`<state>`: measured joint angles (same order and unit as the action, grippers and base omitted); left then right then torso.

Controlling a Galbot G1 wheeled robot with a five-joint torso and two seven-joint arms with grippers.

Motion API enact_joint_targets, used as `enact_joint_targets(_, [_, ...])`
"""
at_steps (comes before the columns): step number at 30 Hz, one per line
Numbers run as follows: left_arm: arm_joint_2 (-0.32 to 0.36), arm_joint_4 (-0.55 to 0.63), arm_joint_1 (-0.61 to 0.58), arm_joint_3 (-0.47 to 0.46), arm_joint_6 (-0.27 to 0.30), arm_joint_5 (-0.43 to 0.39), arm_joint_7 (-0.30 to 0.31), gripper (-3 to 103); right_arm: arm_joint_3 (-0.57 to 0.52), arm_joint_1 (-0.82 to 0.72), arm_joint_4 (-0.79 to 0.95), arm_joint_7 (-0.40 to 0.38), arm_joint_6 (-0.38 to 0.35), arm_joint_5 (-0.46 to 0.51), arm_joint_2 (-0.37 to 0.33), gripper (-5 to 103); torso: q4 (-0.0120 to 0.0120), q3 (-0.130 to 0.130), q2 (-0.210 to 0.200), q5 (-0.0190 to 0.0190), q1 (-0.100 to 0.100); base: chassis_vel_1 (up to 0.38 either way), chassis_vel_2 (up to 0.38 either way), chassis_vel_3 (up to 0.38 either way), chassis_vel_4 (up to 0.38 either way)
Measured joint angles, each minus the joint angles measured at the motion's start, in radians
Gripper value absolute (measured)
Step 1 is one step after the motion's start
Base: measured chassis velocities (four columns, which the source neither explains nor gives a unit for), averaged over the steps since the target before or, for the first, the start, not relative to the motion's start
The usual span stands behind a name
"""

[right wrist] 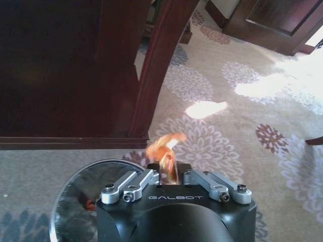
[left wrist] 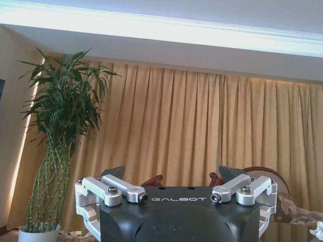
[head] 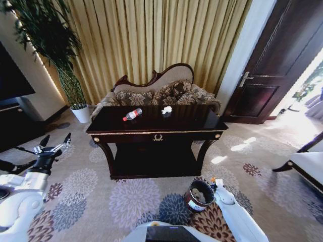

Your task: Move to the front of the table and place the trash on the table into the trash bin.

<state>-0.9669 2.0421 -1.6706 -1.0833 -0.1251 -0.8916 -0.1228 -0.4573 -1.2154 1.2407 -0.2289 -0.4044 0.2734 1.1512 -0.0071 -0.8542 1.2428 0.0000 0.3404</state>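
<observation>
On the flowered carpet, my right gripper (right wrist: 170, 169) pinches an orange scrap (right wrist: 164, 147) beside the trash bin (head: 197, 196). On the glossy table (head: 156, 132) before gold curtains (head: 151, 40) lie a bottle (head: 132, 115) and crumpled paper (head: 166, 110). My left gripper (head: 54, 141) hovers spread, low to the table's left.

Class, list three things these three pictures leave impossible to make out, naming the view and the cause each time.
1. Trash bin contents, head view: too small; right wrist view: right end effector blocks it.
2. White piece on the table, head view: too small to identify.
3. Left end effector underside, left wrist view: hidden behind its body.
</observation>
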Motion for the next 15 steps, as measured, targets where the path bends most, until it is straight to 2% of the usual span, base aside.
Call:
enact_joint_targets(1, [0.0, 0.0, 0.001, 0.001, 0.0, 0.0, 0.0, 100, 0.003, 0.0, 0.006, -0.001, -0.005, 0.005, 0.004, 21, 0.0001, 0.0, 0.0, 0.0001, 0.0, 0.0, 0.0, 0.0, 0.0])
enact_joint_targets(2, [0.0, 0.0, 0.001, 0.001, 0.0, 0.0, 0.0, 100, 0.003, 0.0, 0.006, -0.001, -0.005, 0.005, 0.004, 21, 0.0001, 0.0, 0.0, 0.0001, 0.0, 0.0, 0.0, 0.0, 0.0])
enact_joint_targets(4, [0.003, -0.003, 0.001, 0.002, 0.0, -0.001, 0.0, 100, 0.008, 0.0, 0.012, -0.004, -0.008, 0.007, 0.009, 32, 0.0003, 0.0, 0.0, 0.0001, 0.0, 0.0, 0.0, 0.0, 0.0])
enact_joint_targets(5, [0.003, -0.003, 0.001, 0.002, 0.0, -0.001, 0.0, 100, 0.008, 0.0, 0.012, -0.004, -0.008, 0.007, 0.009, 32, 0.0003, 0.0, 0.0, 0.0001, 0.0, 0.0, 0.0, 0.0, 0.0])
enact_joint_targets(8, [0.006, -0.007, -0.001, -0.005, -0.001, -0.005, 0.0, 100, 0.018, 0.002, 0.017, -0.021, -0.009, 0.018, 0.015, 48, 0.0, 0.0, 0.0, 0.0001, 0.0, 0.0, 0.0, 0.0, 0.0])
enact_joint_targets(10, [0.007, -0.007, -0.003, -0.008, -0.002, -0.007, 0.0, 100, 0.021, 0.005, 0.02, -0.029, -0.009, 0.023, 0.017, 48, 0.0002, 0.0, 0.0, 0.0001, 0.0, 0.0, 0.0, 0.0, 0.0])
enact_joint_targets(11, [0.007, -0.007, -0.004, -0.009, -0.002, -0.008, 0.0, 100, 0.022, 0.007, 0.029, -0.037, -0.008, 0.032, 0.018, 58, 0.0002, 0.0, 0.0, 0.0002, 0.0, 0.0, 0.0, 0.0, 0.0])
enact_joint_targets(13, [0.007, -0.006, -0.005, -0.009, -0.002, -0.008, 0.0, 100, 0.022, 0.009, 0.043, -0.044, -0.006, 0.047, 0.018, 58, 0.0, 0.0, 0.0, 0.0001, 0.0, 0.0, 0.0, 0.0, 0.0])
enact_joint_targets(15, [0.007, -0.003, -0.006, -0.009, -0.002, -0.008, -0.001, 100, 0.016, 0.013, 0.119, -0.059, 0.045, 0.118, 0.013, 70, -0.0001, 0.0, 0.0, 0.0005, 0.0, 0.0, 0.0, 0.0, 0.0])
